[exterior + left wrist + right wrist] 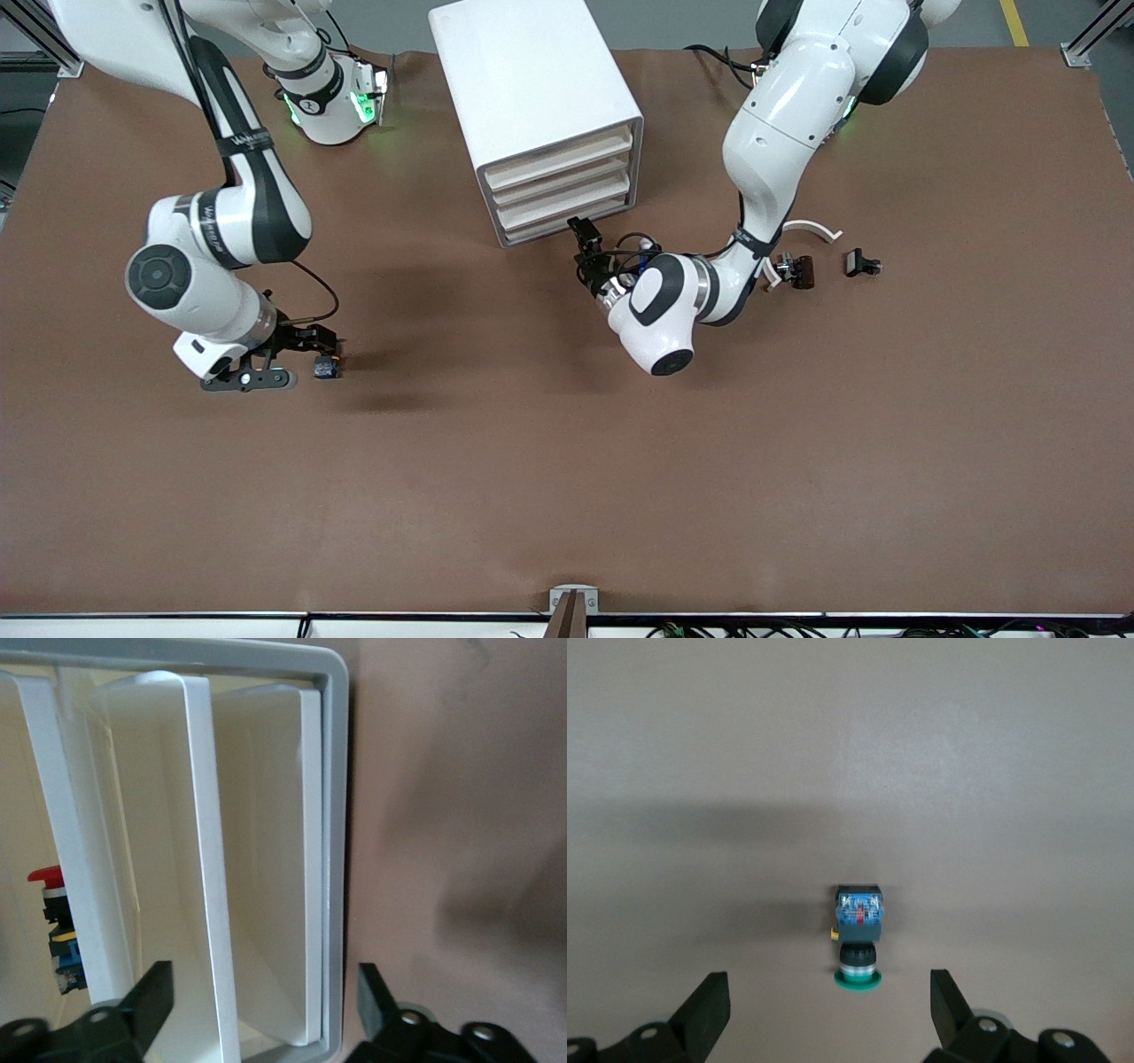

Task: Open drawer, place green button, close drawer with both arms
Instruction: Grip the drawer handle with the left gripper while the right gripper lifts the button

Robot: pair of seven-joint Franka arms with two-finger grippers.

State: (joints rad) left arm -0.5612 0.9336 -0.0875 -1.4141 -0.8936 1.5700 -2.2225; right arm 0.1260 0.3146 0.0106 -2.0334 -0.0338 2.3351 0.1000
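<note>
The button (pixel 326 366) lies on its side on the brown table toward the right arm's end, green cap and dark blue body. In the right wrist view the button (pixel 858 939) lies just ahead of the gap between the spread fingers (pixel 713 1010). My right gripper (pixel 317 351) is open and raised above it, not touching it. The white cabinet (pixel 532 80) stands at the table's middle. Its lowest drawer (pixel 567 221) sits about flush with the three above. My left gripper (pixel 580 229) is open at that drawer's front, fingers (pixel 158 992) spread across the drawer edge (pixel 266 859) and the cabinet frame (pixel 332 859).
A white curved piece (pixel 811 229) and two small black-brown parts (pixel 797 270) (pixel 861 263) lie on the table toward the left arm's end. A red-capped part (pixel 46 875) shows inside a higher drawer. The table edge (pixel 567 611) runs nearest the front camera.
</note>
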